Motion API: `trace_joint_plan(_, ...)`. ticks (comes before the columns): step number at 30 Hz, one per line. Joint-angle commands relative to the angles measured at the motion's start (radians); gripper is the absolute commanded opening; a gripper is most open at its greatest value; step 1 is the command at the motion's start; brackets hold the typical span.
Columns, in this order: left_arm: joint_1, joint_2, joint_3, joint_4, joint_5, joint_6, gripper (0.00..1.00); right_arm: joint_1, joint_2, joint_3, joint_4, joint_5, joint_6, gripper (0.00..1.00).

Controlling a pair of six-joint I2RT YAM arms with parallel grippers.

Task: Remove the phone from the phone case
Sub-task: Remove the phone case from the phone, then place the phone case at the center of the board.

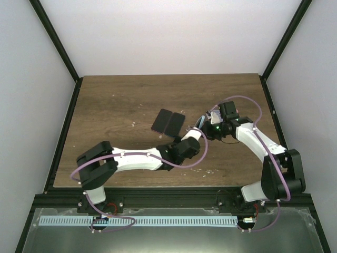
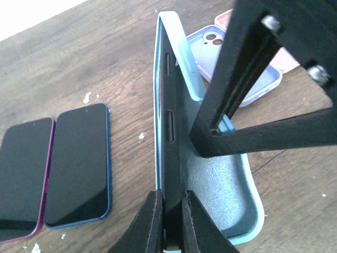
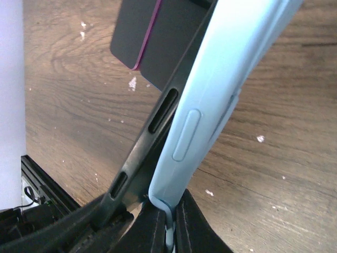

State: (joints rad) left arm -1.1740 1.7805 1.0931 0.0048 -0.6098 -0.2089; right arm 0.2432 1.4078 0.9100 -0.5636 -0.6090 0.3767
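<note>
The desk (image 2: 105,52) was brown wood with lines in it, dull, with small white specks. The phone case (image 2: 224,184) was smooth light blue plastic outside and dull grey inside. The phone (image 2: 171,153) had a dull dark edge. The blue-edged phone (image 2: 79,163) and the pink-edged phone (image 2: 21,174) had shiny black fronts. The left gripper (image 2: 170,203) had dull black plastic fingers (image 2: 149,226).

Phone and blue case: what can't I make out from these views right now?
- Left wrist: lower end of the phone is hidden between the left fingers; pink case sits mostly behind the right fingers.
- Right wrist: far end of the blue case is cut off by the top edge; the phone's face is unseen, edge-on.
- Top external: phone and case are too small, crowded between both wrists.
</note>
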Motion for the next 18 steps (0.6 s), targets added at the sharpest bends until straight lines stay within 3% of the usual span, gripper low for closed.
trace_joint_plan(1,0.103,-0.136,-0.049,-0.051,-0.005,-0.184,0.00,-0.018,-0.049,-0.048,0.051,0.182,-0.119,0.01)
trace_joint_plan(9,0.141,-0.340,-0.152,-0.062,0.015,-0.246,0.00,-0.018,-0.081,-0.053,0.070,0.230,-0.163,0.01)
trace_joint_plan(18,0.143,-0.542,-0.290,-0.093,-0.006,-0.289,0.00,-0.019,-0.036,0.057,0.056,0.240,-0.240,0.01)
